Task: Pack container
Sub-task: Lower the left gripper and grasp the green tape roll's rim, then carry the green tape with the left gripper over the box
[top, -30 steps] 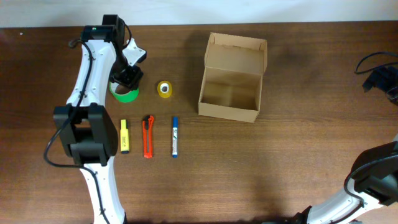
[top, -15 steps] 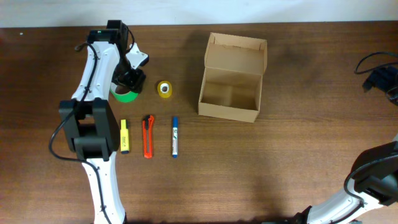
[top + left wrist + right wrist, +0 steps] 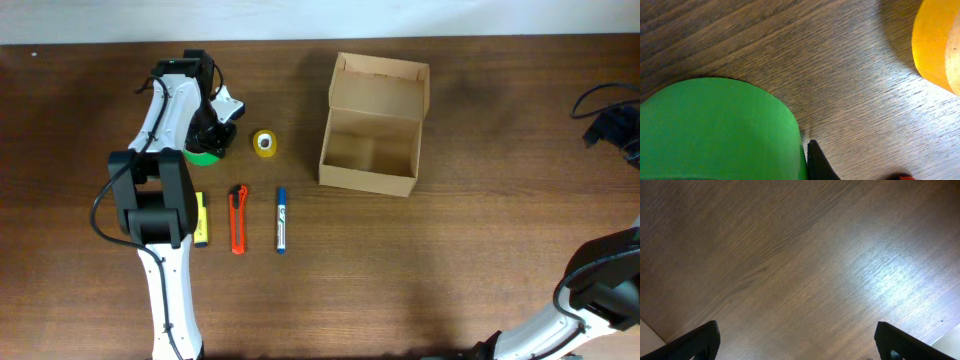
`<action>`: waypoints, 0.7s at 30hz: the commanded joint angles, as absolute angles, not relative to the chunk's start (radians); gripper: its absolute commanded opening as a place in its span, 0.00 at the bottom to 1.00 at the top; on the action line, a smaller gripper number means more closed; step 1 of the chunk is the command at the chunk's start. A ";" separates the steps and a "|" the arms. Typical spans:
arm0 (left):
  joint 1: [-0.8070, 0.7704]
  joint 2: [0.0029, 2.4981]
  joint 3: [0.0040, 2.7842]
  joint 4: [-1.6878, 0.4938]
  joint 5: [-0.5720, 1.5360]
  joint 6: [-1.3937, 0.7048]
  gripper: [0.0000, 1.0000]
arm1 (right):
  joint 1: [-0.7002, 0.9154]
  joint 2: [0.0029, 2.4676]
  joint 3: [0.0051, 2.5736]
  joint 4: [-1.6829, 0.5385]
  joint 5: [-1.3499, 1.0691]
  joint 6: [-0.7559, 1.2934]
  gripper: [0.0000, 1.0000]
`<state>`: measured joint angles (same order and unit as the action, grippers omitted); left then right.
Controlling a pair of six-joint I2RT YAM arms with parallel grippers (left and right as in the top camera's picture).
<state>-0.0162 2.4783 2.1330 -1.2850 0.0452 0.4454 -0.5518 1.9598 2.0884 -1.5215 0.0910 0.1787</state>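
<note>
The container (image 3: 366,178) is an open brown cardboard box right of centre, its flap lid (image 3: 380,95) standing up at the back and nothing visible inside. My left gripper (image 3: 207,140) is down on the green tape roll (image 3: 204,156) and shut on its wall. In the left wrist view one black finger (image 3: 817,162) presses the outside of the green tape roll (image 3: 715,130); the other finger is hidden. My right gripper (image 3: 797,345) hangs open over bare wood, nothing between its fingers.
A yellow tape roll (image 3: 264,143) lies between the green roll and the box, also the yellow tape roll (image 3: 935,45) in the left wrist view. Below lie a yellow highlighter (image 3: 201,220), an orange cutter (image 3: 238,218) and a blue marker (image 3: 281,219). The right arm (image 3: 600,290) sits at the right edge.
My left gripper has settled onto the green tape roll and its jaws have closed on it. The right arm has not moved.
</note>
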 commanded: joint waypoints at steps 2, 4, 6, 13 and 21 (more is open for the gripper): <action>-0.015 2.477 2.145 -1.280 0.033 0.408 0.02 | -0.550 1.959 2.084 -1.522 0.086 0.172 0.99; -0.018 2.476 2.165 -1.303 0.038 0.403 0.02 | -0.550 1.959 2.084 -1.521 0.086 0.172 0.99; -0.022 2.468 2.206 -1.321 0.046 0.377 0.02 | -0.550 1.959 2.084 -1.521 0.086 0.172 0.99; -0.022 2.400 2.431 -1.383 0.082 0.294 0.02 | -0.550 1.959 2.084 -1.521 0.086 0.172 0.99; -0.060 2.302 2.784 -1.466 0.020 0.030 0.02 | -0.550 1.959 2.084 -1.522 0.085 0.172 0.99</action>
